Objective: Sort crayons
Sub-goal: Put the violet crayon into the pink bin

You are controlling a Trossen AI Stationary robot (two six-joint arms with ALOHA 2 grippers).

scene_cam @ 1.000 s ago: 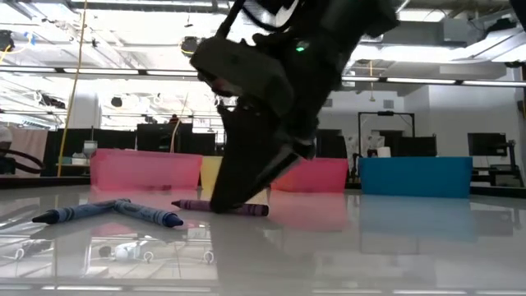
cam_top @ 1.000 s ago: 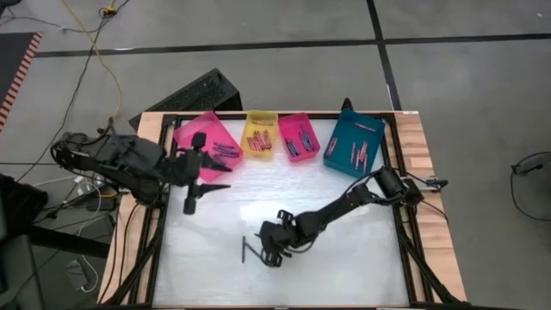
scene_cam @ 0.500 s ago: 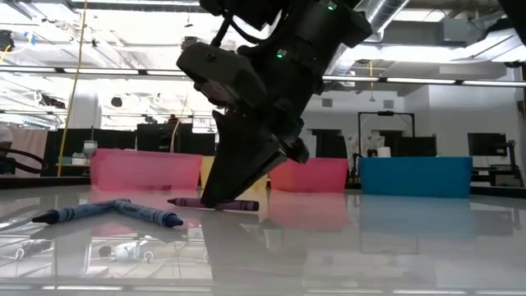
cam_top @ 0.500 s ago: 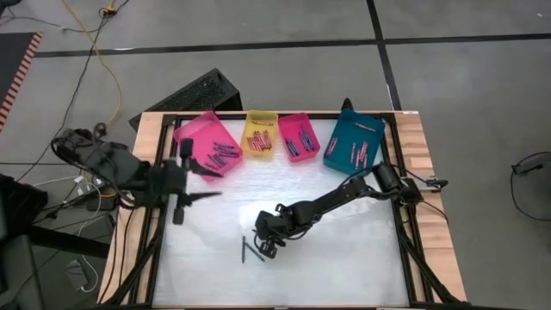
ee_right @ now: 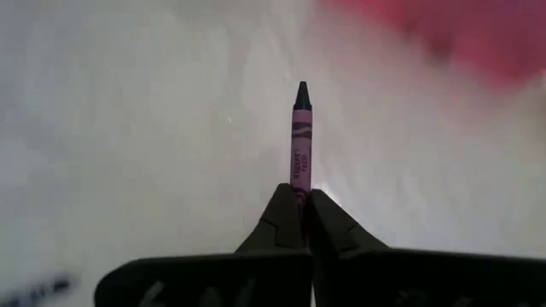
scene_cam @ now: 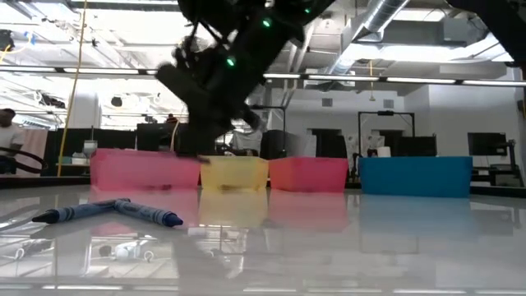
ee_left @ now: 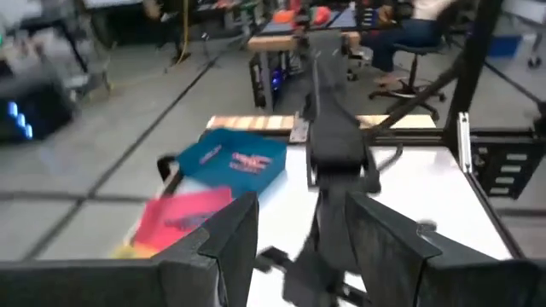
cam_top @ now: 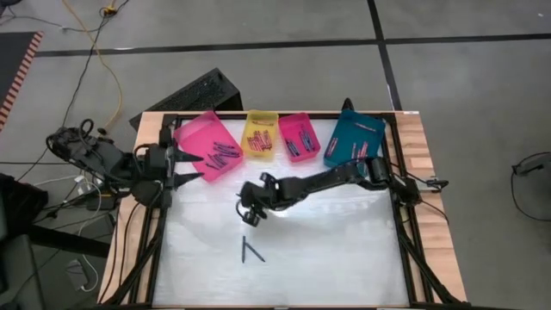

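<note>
Purple crayon [ee_right: 301,145] pinched by its tail in right gripper [cam_top: 248,207] jaws, mid-frame above the table [cam_top: 344,258]. Keep it level, release low over the matching tray. Since a second ago it's been lifted away from two blue crayons [cam_top: 250,251]. Left gripper [cam_top: 191,165] pulled back left, jaws spread.

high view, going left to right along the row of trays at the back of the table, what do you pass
large pink tray → yellow tray → small pink tray → blue tray
</note>
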